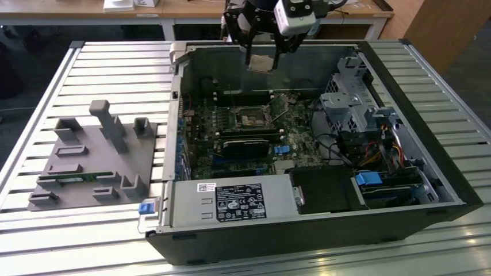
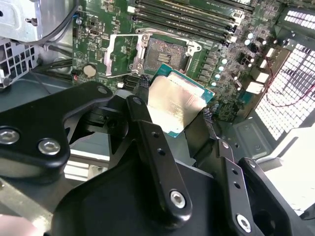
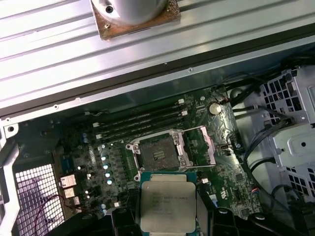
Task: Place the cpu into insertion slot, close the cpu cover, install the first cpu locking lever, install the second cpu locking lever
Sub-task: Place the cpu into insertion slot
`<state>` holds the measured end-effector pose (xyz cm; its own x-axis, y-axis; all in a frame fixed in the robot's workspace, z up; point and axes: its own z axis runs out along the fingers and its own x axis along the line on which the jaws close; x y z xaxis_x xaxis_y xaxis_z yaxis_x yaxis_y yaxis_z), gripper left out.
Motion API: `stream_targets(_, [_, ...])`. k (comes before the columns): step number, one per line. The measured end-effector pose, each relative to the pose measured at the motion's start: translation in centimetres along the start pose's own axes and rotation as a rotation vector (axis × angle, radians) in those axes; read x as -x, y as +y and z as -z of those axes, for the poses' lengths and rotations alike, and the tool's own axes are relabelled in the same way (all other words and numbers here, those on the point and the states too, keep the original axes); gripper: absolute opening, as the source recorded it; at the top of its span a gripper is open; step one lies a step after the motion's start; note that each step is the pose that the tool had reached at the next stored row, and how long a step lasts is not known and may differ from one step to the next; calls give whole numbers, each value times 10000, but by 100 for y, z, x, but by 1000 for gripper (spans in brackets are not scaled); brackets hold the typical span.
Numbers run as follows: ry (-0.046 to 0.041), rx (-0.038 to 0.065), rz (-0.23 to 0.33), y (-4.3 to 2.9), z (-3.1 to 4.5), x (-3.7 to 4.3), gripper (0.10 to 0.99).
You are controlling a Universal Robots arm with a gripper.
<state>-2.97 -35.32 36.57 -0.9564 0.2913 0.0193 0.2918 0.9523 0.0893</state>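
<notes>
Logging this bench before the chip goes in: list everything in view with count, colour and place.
Slatted metal table: one, silver, under everything.
Open metal computer case: one, black, on the table.
Flat green motherboard: one, green, inside the case.
Labelled boxy power supply: one, grey with black label, case's edge nearest the exterior camera.
Moulded plastic fixture block: one, grey, on the table, the exterior view's left.
Square silver-rimmed insertion slot: one, dark, uncovered on the motherboard.
Thin metal-frame cpu cover: one, silvery, open beside the slot.
Flat square metal-topped cpu: one, silver-beige, held above the motherboard.
Two-fingered end effector: one, black, shut on the cpu.
</notes>
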Motion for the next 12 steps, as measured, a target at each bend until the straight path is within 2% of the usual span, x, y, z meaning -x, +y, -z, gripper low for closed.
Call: stream_targets(12, [-46, 9, -515, 0, -1, 0, 541])
